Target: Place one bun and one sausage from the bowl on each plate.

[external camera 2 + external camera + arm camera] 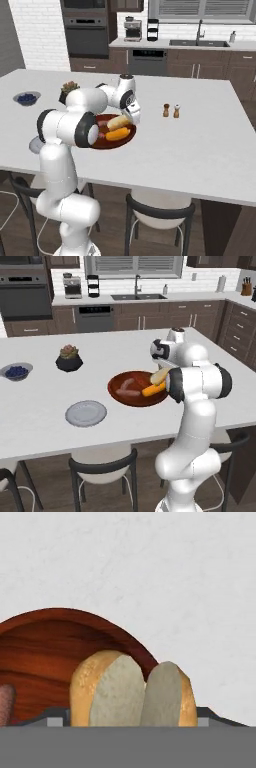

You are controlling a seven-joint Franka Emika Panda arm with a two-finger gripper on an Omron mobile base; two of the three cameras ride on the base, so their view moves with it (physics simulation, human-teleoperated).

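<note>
Progress is small so far, as I judge it from my screens. I see the light grey plate on the white counter, near the front edge, and it carries nothing. The wooden bowl stands to the right of that plate, apart from it, and it holds two pale sausages and one orange bun. I can find only this one plate.

The gripper hangs over the right side of the bowl. In the hand camera a split bun stands directly in front of the fingers, with the bowl rim behind it, and in both base cameras the same pale bun sits just under the hand, a little higher than the orange one. So I think the jaws are about half open and closed on this bun — but the finger tips themselves are hidden, and I cannot tell for certain if the bun is gripped or only rests between them.

What is left, in my judgement, is nearly all: this bun must go to a plate, then a sausage beside it, then the same pair for the other plate. A small bowl of blueberries and a plant pot stand farther back on the counter — they do not belong to the job.
</note>
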